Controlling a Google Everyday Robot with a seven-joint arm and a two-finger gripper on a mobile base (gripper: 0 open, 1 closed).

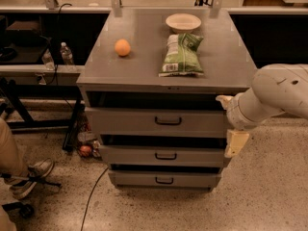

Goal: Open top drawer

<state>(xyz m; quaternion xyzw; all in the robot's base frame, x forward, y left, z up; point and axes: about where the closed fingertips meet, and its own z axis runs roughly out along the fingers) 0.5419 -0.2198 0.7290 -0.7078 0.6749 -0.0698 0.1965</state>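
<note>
The top drawer is sitting directly under the grey cabinet's top, with a dark gap showing above its front. Its black wire pull handle is lying at the middle of that front. The gripper is hanging at the drawer's right end, at the cabinet's front right corner, carried by a white arm that is reaching in from the right edge of the view. It is overlapping the right end of the drawer front and dipping toward the middle drawer (whether it is touching the metal cannot be told). The handle is lying well to the left of the gripper, apart from it, with nothing gripped that can be seen. The gripper is fully open.

On the cabinet top an orange is resting to the left, a green snack bag is lying right of centre, and a pale bowl is standing just behind the bag. The bottom drawer is sitting beneath the middle one. A person's shoe is showing at lower left on the speckled floor.
</note>
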